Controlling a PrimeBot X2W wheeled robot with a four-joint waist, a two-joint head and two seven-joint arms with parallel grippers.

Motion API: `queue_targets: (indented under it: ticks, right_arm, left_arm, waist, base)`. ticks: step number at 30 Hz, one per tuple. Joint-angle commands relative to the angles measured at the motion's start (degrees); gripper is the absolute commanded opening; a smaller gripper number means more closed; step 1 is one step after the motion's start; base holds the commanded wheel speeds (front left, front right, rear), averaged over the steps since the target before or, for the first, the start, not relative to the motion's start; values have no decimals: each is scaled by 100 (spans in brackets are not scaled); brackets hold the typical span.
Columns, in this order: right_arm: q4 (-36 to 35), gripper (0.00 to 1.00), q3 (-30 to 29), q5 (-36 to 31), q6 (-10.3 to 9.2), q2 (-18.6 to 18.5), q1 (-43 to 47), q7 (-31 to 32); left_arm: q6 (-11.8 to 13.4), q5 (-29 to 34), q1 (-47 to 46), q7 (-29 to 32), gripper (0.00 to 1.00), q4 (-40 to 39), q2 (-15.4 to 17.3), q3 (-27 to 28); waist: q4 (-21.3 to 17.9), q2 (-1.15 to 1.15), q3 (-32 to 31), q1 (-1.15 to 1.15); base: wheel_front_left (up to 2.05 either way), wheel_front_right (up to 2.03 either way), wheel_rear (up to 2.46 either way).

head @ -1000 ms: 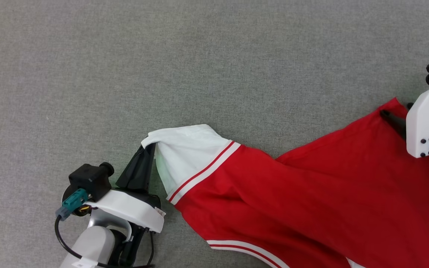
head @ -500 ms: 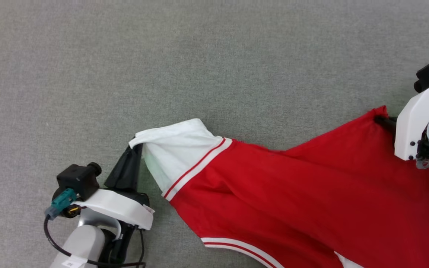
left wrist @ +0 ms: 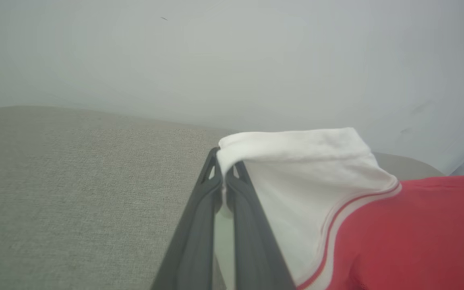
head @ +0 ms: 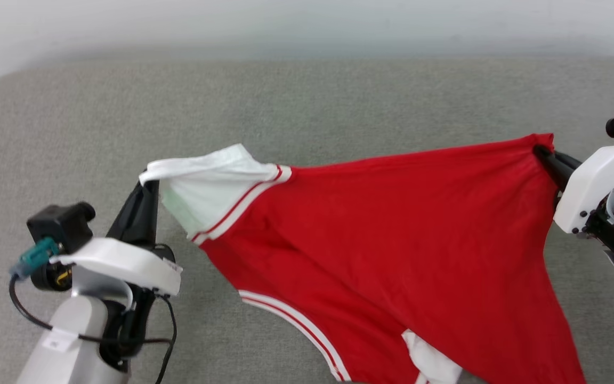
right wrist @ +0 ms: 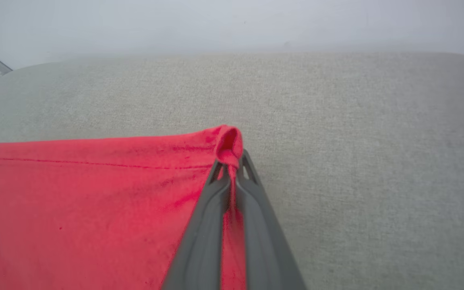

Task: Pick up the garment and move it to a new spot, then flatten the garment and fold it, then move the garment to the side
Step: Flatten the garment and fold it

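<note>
The garment (head: 392, 234), a red T-shirt with white sleeves and red-white striped trim, hangs stretched between both arms above the grey fabric surface (head: 307, 101). My left gripper (head: 150, 184) is shut on the edge of the white sleeve (head: 205, 178); the left wrist view shows the gripper (left wrist: 224, 175) with that white cloth (left wrist: 296, 161) pinched at its tips. My right gripper (head: 541, 152) is shut on a red corner of the garment, and in the right wrist view the gripper (right wrist: 230, 163) has the bunched red fabric (right wrist: 95, 201) between its fingers. The garment's lower part drapes toward the bottom of the head view.
The grey fabric surface (right wrist: 357, 141) spreads under and behind the garment. Its far edge meets a pale wall (head: 307, 26) at the top of the head view, with a rounded corner at the far left.
My right gripper has shut on the red corner. Both arms have lifted the garment, pulling its top edge taut. The head camera has tilted up, bringing the wall into view.
</note>
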Motion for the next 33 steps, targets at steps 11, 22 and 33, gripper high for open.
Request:
queue_targets:
  ticks: [11, 22, 33]
  right_arm:
    - [146, 0, -777, -861, -4, 595, -672, -712]
    - [438, 0, -1411, -1586, -5, 872, -2625, -734]
    - [1337, 0, -1720, -2241, -8, 970, -5022, -913]
  left_arm:
    - [-145, -24, -1747, 666, 0, 700, 246, -22]
    - [-289, 415, -4585, 830, 0, 1975, 417, -134]
    - [-426, 826, -7354, 801, 0, 3422, 742, -206]
  waist:
    - [-427, 0, -345, 0]
    - [-462, 0, 587, 0]
    - [-533, 0, 1711, 0]
  base:
    - [0, 0, 0]
    - [0, 0, 0]
    - [0, 0, 0]
